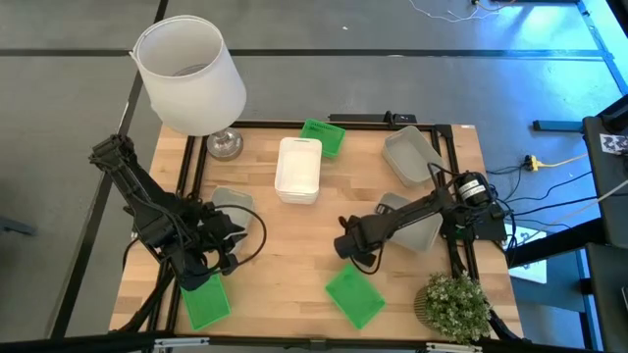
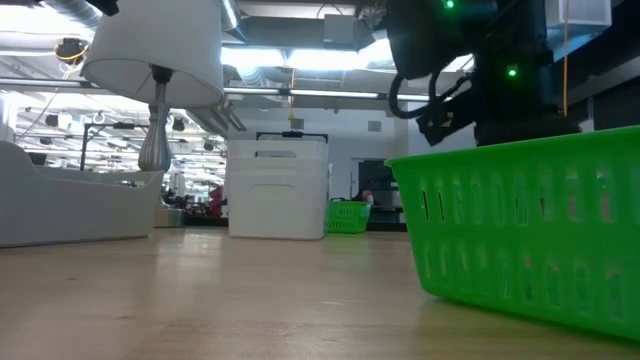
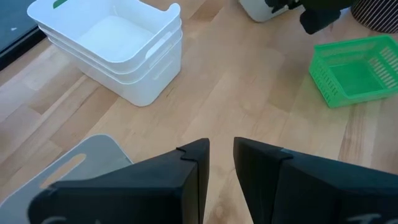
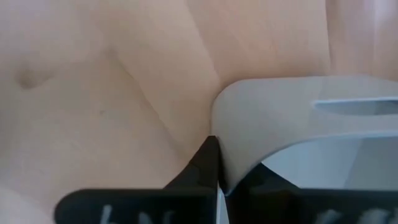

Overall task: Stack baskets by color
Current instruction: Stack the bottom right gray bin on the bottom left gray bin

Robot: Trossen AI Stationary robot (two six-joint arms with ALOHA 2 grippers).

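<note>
The right pincer (image 1: pixel 345 247) sits just right of the table's (image 1: pixel 285 265) centre, its arm reaching in from 3 o'clock. In the right wrist view its fingers (image 4: pixel 208 163) are pinched together on the rim of a translucent grey basket (image 4: pixel 311 124), at a rounded corner. In the high view that grey basket (image 1: pixel 417 224) lies under the right arm at about 3 o'clock.

The left pincer (image 3: pixel 219 163) hovers high over bare wood at about 8 o'clock, fingers (image 3: pixel 193 171) parted by a narrow gap and holding nothing. A second grey basket (image 1: pixel 233 202) lies just beside it toward 12 o'clock; its corner (image 3: pixel 74 165) shows in the left wrist view.

A stack of white baskets (image 1: pixel 298 169) stands at about 12 o'clock, slightly in from the far edge; the left wrist view shows nested rims (image 3: pixel 115 46), but how many I cannot tell. A green basket (image 1: pixel 324 136) lies tilted at the far edge, touching the white stack's far corner. A third grey basket (image 1: pixel 410 155) rests at 1 to 2 o'clock. Another green basket (image 1: pixel 354 296) lies at about 5 o'clock, near the right pincer, and a third green basket (image 1: pixel 204 300) at 7 o'clock, below the left arm.

A big white lampshade (image 1: pixel 189 74) on its stand rises over the 11 o'clock corner. A small potted plant (image 1: pixel 453 306) stands at the 4 to 5 o'clock corner.
</note>
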